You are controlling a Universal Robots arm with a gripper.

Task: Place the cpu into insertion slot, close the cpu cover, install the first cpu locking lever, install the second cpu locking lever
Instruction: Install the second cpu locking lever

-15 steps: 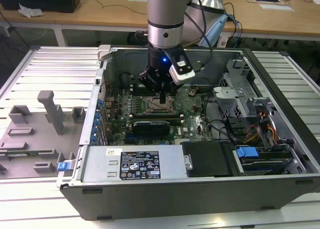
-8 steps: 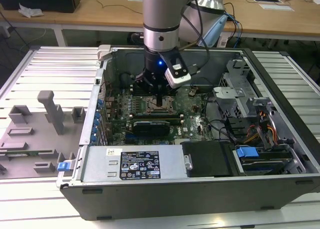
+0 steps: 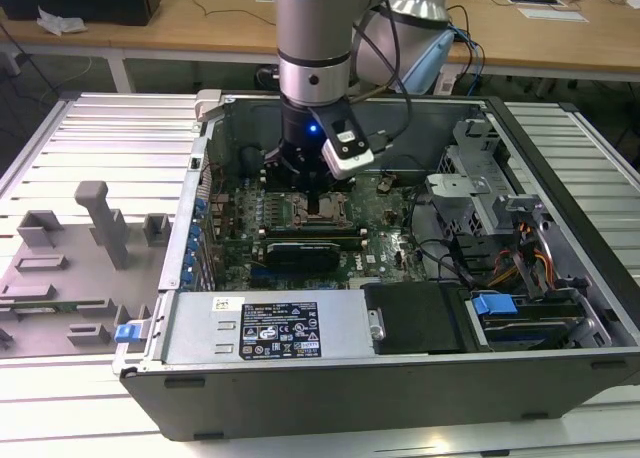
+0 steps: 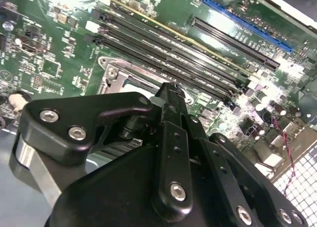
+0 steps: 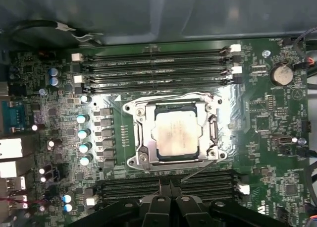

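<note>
The arm descends vertically into the open computer case (image 3: 560, 368), wrist pointing straight down, and its gripper (image 3: 318, 193) hangs low over the green motherboard (image 3: 385, 228). In the first wrist view the black fingers (image 5: 171, 199) stand pressed together with no gap and nothing between them. In the second wrist view the gripper (image 4: 171, 95) tips sit just above a corner of the silvery socket frame.

In the first wrist view the cpu (image 5: 176, 133) lies flat at 12 o'clock from the fingertips, close by, seated in the insertion slot (image 5: 140, 146). The cpu cover (image 5: 173, 107) is down around it, its window framing the pale chip face. A thin metal lever (image 5: 198, 171) runs aslant along the near edge of the socket, just beside the fingertips; whether it is latched I cannot tell.

Near the fingers is a bank of black memory slots (image 5: 198, 185); beyond the socket, at 12 o'clock, a second bank of memory slots (image 5: 156, 68). A round coin battery (image 5: 281, 74) sits at 2 o'clock.

In the exterior view the case holds, at 3 o'clock from the socket, a metal drive cage (image 3: 485, 193) with cables. At 9 o'clock, outside the case, a grey fixture tray (image 3: 60, 268) lies on the ribbed table (image 3: 110, 128).
</note>
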